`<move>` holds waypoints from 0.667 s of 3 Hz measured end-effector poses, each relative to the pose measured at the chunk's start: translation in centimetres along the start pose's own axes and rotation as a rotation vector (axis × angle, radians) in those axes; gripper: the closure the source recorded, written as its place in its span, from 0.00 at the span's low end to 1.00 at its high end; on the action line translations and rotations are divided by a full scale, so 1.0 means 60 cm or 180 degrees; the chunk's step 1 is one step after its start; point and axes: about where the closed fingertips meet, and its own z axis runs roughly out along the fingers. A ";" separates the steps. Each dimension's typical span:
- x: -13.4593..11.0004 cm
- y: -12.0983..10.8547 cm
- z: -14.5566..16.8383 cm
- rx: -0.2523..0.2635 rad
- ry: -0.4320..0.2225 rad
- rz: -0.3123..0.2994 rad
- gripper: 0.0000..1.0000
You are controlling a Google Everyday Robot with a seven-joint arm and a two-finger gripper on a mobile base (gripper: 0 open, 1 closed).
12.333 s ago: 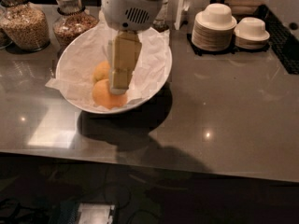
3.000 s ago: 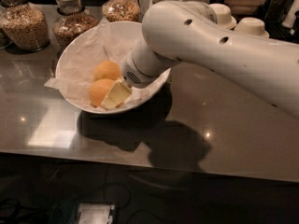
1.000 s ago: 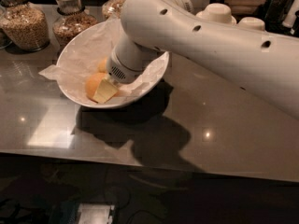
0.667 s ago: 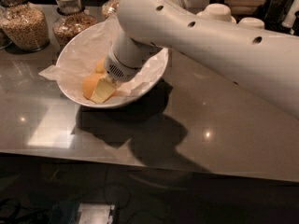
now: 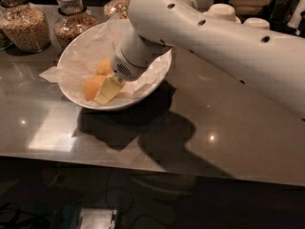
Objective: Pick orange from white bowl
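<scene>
Since three seconds ago, the arm has been swung lower across the bowl and the near orange shifted slightly left. In the camera view, the gripper is seen inside the bowl, pressed against that orange, which lies on the paper just before a second orange; whether it is closed on the fruit cannot be told. A firm hold should be confirmed before lifting, and the lift made slowly and straight up, so that neither paper is dragged nor bowl tipped on the tabletop.
</scene>
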 end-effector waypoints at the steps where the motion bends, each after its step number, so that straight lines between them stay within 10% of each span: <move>1: -0.002 -0.002 -0.003 -0.0005 -0.0009 -0.0010 1.00; 2: -0.002 -0.020 0.003 -0.0065 -0.0110 -0.0097 1.00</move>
